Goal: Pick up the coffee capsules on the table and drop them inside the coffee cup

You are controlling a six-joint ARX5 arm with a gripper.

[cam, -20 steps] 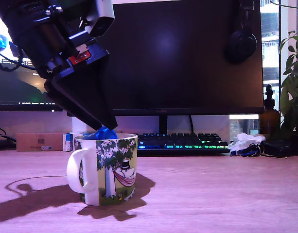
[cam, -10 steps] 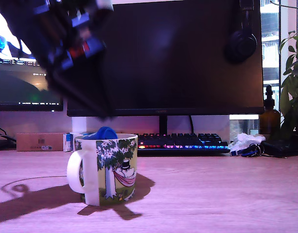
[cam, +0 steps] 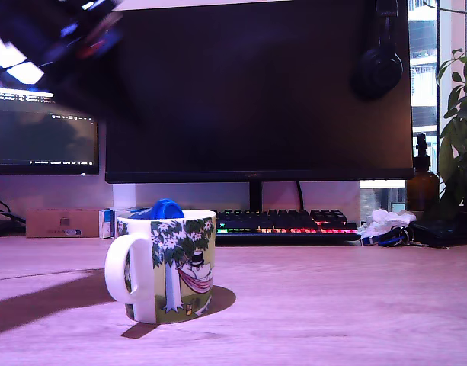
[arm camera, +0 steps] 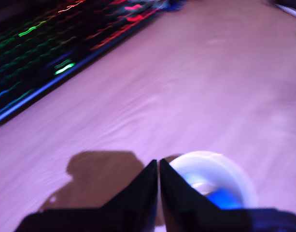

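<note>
Your worktop was pale wood grain, with one large dark monitor behind it and a second screen at the exterior view's left. One backlit keyboard lay under the monitor, a cardboard box to its left in that view, and a leafy plant with a brown bottle at the right. Your arm was a blur high at the exterior view's upper left. One white printed coffee cup stood upright, handle to the exterior view's left. One blue capsule sat inside it, poking above the rim. Your fingers were pressed together, gripping nothing.
</note>
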